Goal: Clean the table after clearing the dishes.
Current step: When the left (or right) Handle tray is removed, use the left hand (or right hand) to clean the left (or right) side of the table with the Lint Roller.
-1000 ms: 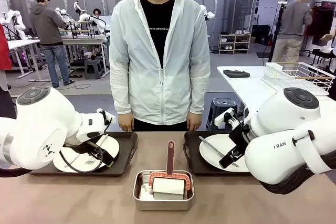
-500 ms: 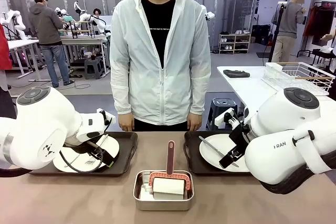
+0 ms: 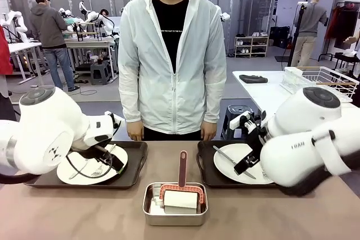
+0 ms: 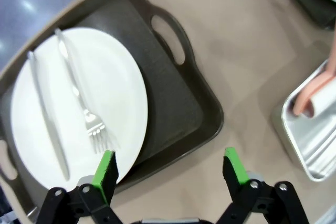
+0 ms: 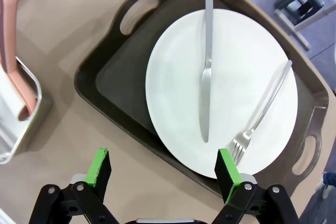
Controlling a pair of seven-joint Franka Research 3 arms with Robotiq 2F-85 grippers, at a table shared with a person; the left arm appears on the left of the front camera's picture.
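Two white plates sit on dark handled trays on the taupe table point(image 3: 84, 212). The left plate point(image 4: 105, 93) carries a fork point(image 4: 79, 98) and a knife point(image 4: 47, 119) on its tray point(image 4: 173, 108). My left gripper point(image 4: 169, 157) hovers open over that tray's near edge, holding nothing. The right plate point(image 5: 236, 77) bears a knife point(image 5: 206, 72) and a fork point(image 5: 262, 108) on its tray point(image 5: 121, 82). Above this tray's near edge my right gripper point(image 5: 161, 155) is open and empty. From the front, both plates point(image 3: 79, 172) point(image 3: 230, 158) lie partly behind the arms.
A shiny steel pan point(image 3: 175, 217) stands at the table's front middle, holding a white roller with a pink handle point(image 3: 183, 167). A person in a white jacket point(image 3: 171, 66) stands at the far edge, hands point(image 3: 135, 133) hanging just behind the trays.
Both arms have shifted slightly upward and back, so more of the left plate shows. Both grippers stay open. The dishes have not moved.
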